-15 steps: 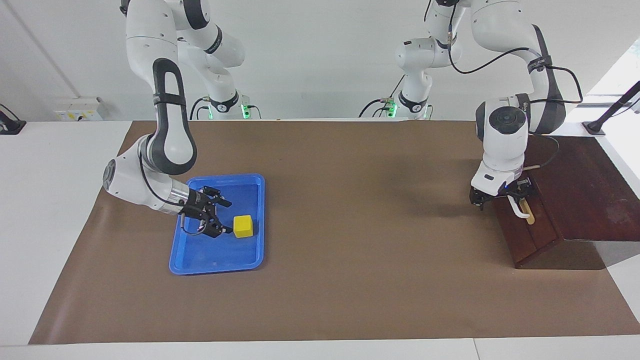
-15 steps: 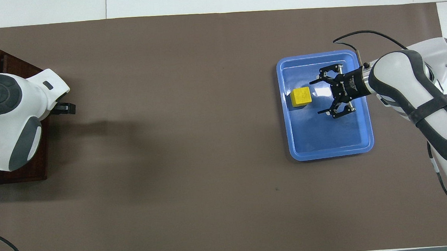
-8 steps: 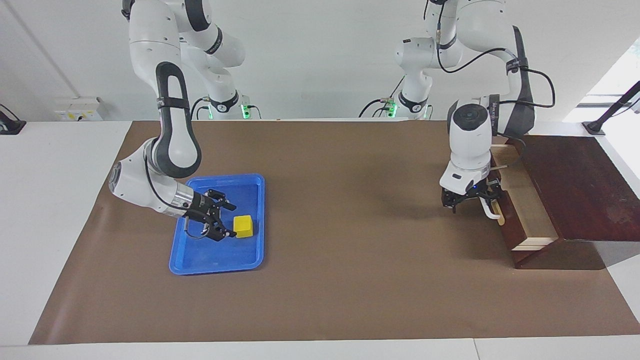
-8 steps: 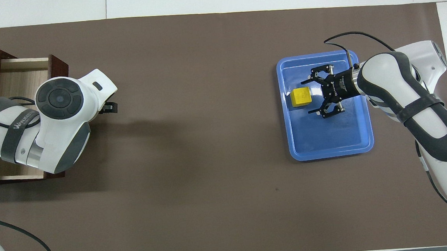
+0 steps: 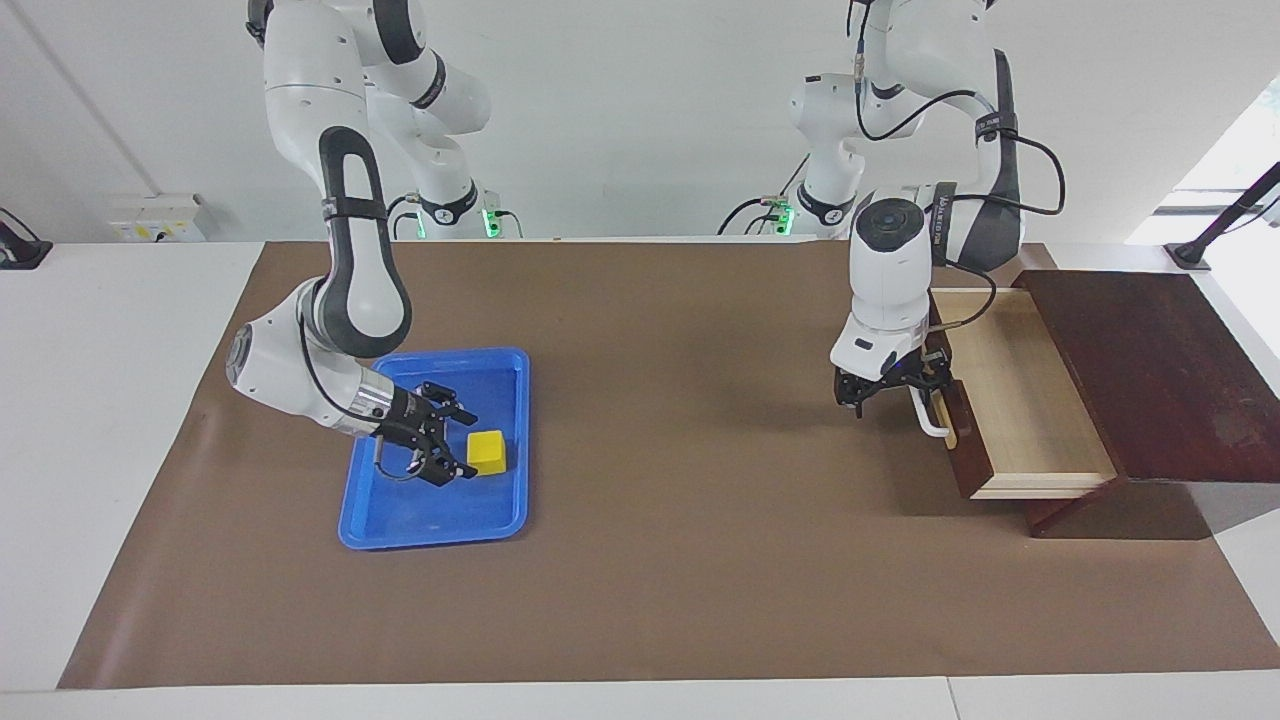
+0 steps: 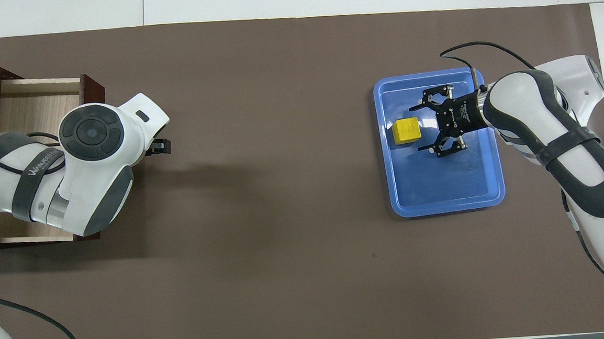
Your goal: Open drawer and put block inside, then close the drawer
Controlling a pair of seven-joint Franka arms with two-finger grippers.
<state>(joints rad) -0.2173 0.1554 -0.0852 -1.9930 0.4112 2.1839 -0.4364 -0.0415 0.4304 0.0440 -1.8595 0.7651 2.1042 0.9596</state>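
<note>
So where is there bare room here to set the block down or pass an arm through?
The brown mat lies bare between the blue tray and the drawer. The open drawer's pale floor is bare too. It is crowded in the tray, where the right pincer reaches beside the block, and at the drawer's handle, where the left pincer sits.

1. A blue plastic tray (image 5: 432,524) (image 6: 445,203) lies flat on the paper, under the right gripper (image 5: 452,448) (image 6: 425,126) (its rim is rounded).
2. Brown paper (image 5: 660,560) (image 6: 282,191) covers the tabletop beneath both grippers.
3. White table (image 5: 90,420) shows past the paper's edge, well apart from the right gripper.
</note>
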